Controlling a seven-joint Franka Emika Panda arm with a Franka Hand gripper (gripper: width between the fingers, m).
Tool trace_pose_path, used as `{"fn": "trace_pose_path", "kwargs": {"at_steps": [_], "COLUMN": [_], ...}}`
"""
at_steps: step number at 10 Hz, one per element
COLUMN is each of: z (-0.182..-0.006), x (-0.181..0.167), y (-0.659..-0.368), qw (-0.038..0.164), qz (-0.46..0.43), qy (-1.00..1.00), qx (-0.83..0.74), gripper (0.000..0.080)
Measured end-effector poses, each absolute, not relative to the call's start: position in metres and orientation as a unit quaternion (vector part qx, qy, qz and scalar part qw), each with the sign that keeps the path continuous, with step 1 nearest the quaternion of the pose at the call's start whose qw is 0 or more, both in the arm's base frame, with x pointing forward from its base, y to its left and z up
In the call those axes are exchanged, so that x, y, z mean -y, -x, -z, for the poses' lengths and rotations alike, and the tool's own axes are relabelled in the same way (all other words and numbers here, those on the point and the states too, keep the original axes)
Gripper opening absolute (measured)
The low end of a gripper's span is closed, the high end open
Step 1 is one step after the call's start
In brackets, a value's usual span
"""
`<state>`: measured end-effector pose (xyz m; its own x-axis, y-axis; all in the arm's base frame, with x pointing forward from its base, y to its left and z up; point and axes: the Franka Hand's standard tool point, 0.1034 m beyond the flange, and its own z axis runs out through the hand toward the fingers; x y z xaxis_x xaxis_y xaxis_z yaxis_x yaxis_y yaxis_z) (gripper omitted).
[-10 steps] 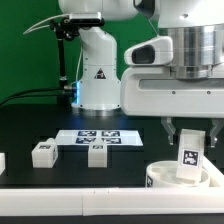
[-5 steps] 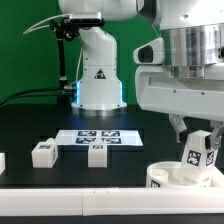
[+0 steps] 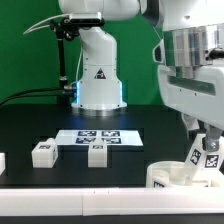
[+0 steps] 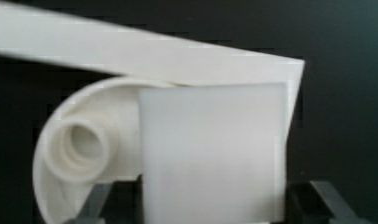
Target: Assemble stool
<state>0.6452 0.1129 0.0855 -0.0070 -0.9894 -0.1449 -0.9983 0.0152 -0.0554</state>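
Observation:
My gripper (image 3: 206, 138) is shut on a white stool leg (image 3: 210, 156) with a black-and-white tag. It holds the leg tilted at the exterior view's right, low over the round white seat (image 3: 178, 173). In the wrist view the leg (image 4: 212, 145) fills the space between my dark fingers (image 4: 108, 196), and the seat (image 4: 83, 150) with a round socket lies right beside it. I cannot tell whether the leg touches the seat. Two more tagged legs (image 3: 42, 152) (image 3: 97, 153) lie on the black table at the exterior view's left.
The marker board (image 3: 100, 137) lies flat behind the two loose legs. A long white bar (image 3: 70, 190) edges the table's front and shows in the wrist view (image 4: 150, 55). The robot's base (image 3: 98, 75) stands at the back.
My gripper has moved toward the exterior view's right with the leg, which now tilts near the seat's right side.

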Motion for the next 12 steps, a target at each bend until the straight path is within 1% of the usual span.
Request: {"fn": "trace_pose_path", "kwargs": {"at_steps": [2,3,5,6,7,8,10,12], "z": [-0.086,-0.086,-0.086,-0.086,-0.088,-0.096,-0.101,-0.101], "x": [-0.116,-0.117,-0.119,-0.12,-0.122,-0.12,-0.124,-0.124], "y": [-0.644,-0.643,-0.643,-0.643,-0.639,-0.645,-0.64,-0.64], "qw": [0.098,0.102,0.104,0.105,0.092,0.094,0.087,0.09], "qz": [-0.021,-0.025,-0.026,-0.024,-0.037,-0.036,-0.053,-0.048], "qy": [0.604,0.581,0.594,0.616,0.674,0.746,0.836,0.877], "qx": [-0.791,-0.807,-0.797,-0.78,-0.732,-0.658,-0.539,-0.469], "gripper": [0.0338,0.0338,0.0338,0.0558,0.0558,0.0631,0.0644,0.0649]}}
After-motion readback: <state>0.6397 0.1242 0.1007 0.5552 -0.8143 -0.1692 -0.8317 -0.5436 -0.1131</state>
